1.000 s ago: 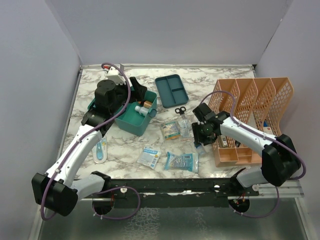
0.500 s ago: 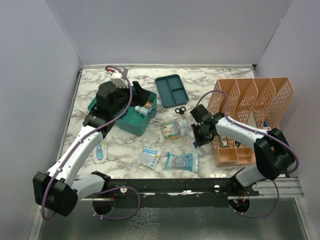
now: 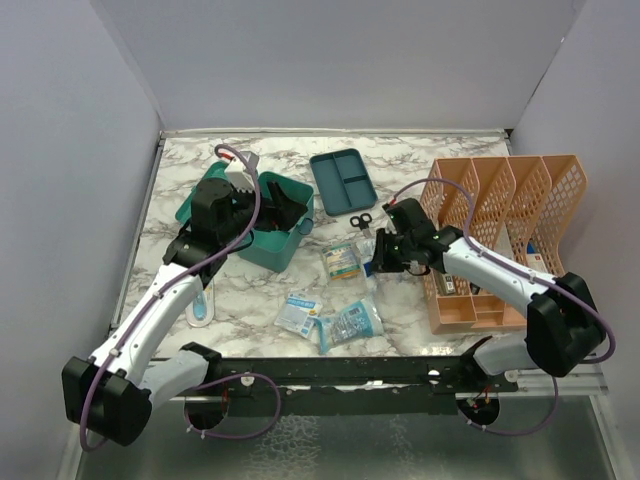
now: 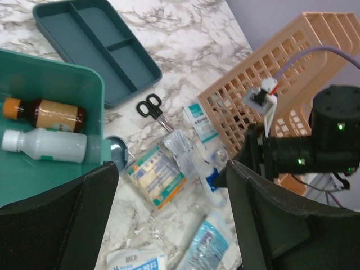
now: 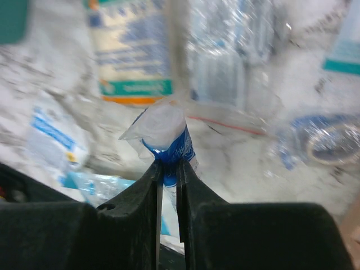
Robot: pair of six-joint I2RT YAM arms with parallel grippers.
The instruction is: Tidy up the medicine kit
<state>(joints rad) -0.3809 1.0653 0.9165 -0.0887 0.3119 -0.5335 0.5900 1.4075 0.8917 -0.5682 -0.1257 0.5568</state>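
The medicine kit [image 3: 262,250] sits near the bench's [image 3: 400,160] left edge, long axis roughly near-to-far, lid [image 3: 195,203] open leftward. A brown bottle [image 4: 50,112] and a white bottle [image 4: 48,145] lie inside. My left gripper [image 3: 282,205] hovers over it, jaws apart. My right gripper [image 5: 167,166] is clamped on a blue-and-clear packet [image 5: 163,132].

Top: high behind the bases, looking down. Left wrist: oblique, shares scissors [image 3: 362,221]. Right wrist: very near, blurred, apparently facing a packet [image 5: 163,132].

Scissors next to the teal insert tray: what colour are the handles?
The scissors have black handles and plain metal blades. The left wrist view shows them best.
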